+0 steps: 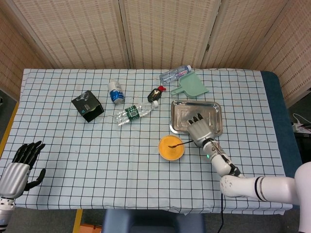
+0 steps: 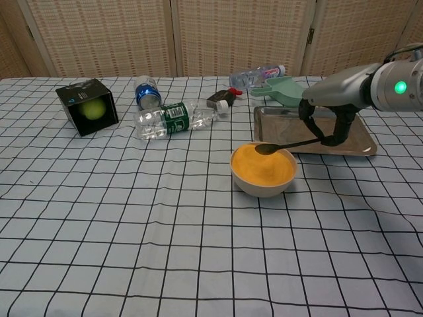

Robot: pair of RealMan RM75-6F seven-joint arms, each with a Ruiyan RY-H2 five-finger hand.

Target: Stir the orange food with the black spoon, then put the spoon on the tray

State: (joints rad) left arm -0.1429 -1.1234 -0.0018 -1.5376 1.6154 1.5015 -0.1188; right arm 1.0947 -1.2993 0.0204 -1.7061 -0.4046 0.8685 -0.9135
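A white bowl (image 2: 263, 181) of orange food (image 2: 262, 164) stands near the table's middle, just in front of the metal tray (image 2: 355, 140). My right hand (image 2: 334, 105) grips the handle of the black spoon (image 2: 284, 145), whose scoop hovers over the far side of the food. From the head camera the right hand (image 1: 200, 128) lies over the tray's (image 1: 214, 108) near edge, with the spoon (image 1: 178, 144) reaching left into the bowl (image 1: 171, 147). My left hand (image 1: 20, 162) hangs at the table's near left corner, fingers apart, holding nothing.
Behind the bowl lie a clear bottle (image 2: 173, 119), a small blue-labelled bottle (image 2: 147, 93), a dark sauce bottle (image 2: 220, 100), another clear bottle (image 2: 258, 75) and a green dustpan (image 2: 284, 89). A black box with a tennis ball (image 2: 87, 106) stands at the left.
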